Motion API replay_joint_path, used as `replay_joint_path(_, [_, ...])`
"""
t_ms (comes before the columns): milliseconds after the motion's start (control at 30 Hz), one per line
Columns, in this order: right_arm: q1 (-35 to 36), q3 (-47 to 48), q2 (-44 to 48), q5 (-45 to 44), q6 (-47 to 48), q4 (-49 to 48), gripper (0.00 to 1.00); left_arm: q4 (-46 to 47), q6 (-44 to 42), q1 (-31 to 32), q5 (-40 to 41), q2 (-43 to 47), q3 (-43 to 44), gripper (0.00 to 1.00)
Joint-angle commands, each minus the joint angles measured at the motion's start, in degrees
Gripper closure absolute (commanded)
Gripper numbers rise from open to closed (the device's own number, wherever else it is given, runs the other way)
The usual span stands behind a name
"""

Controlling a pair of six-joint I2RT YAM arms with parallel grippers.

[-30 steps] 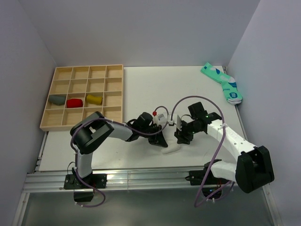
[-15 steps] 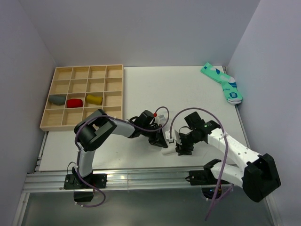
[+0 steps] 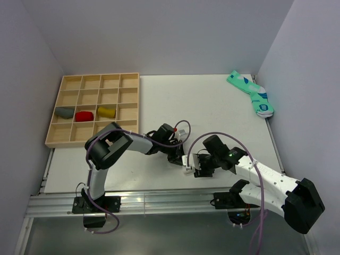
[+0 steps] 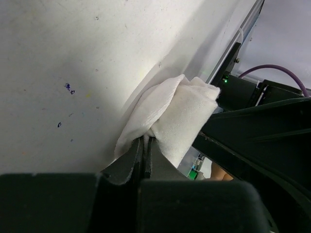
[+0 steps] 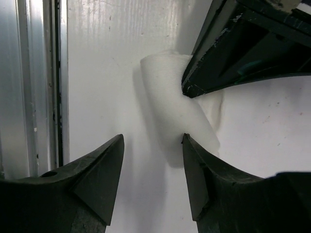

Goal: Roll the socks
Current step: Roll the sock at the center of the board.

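The plain white sock point(image 4: 180, 116) lies bunched into a short roll near the table's front edge point(image 3: 187, 170). My left gripper point(image 4: 146, 141) is shut on its near fold, jaws pressed together with white fabric between them; in the top view it sits just left of the sock point(image 3: 178, 157). My right gripper point(image 5: 153, 141) is open, its jaws low over the table with the roll's end point(image 5: 175, 121) between and just beyond them. In the top view it is right of the sock point(image 3: 195, 169). A mustard-yellow bundle point(image 3: 106, 111) lies in a tray compartment.
The wooden compartment tray point(image 3: 130, 103) at the back left also holds a grey bundle point(image 3: 65, 112) and a red bundle point(image 3: 84, 115). Teal patterned socks point(image 3: 252, 94) lie at the back right. The metal rail point(image 5: 39, 87) runs along the front edge, close to the sock.
My right gripper has swung left and toward the front edge, coming down around the sock's end. The left gripper has stayed pinched on the sock, which shifted slightly toward the edge.
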State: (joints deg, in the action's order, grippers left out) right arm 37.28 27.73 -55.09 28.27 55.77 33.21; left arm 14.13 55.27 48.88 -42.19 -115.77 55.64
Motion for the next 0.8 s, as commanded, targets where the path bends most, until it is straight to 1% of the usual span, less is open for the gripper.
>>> replay_joint_path(0, [0.43,-0.04,0.69,-3.05,0.13,-3.94,0.41,-8.51,-2.53,0.51,4.67,-3.76,-1.50,1.00])
replay_joint_path(300, [2.53,-1.36,1.48,-4.80,1.36,-4.56,0.39,-8.41,-1.91,0.34,3.96,-5.26,-0.71,1.00])
replay_joint_path(433, [3.85,-3.46,1.13,-7.96,1.97,-7.45,0.38,-8.94,-1.92,0.25,3.79,-5.70,0.17,1.00])
replay_joint_path(667, [4.91,-6.10,0.60,-10.25,1.28,-13.60,0.37,-9.65,-2.53,0.07,3.09,-6.58,1.14,1.00])
replay_joint_path(767, [5.00,-6.19,0.42,-11.13,1.62,-14.57,0.36,-9.65,-2.62,-0.19,2.73,-7.02,1.05,1.00])
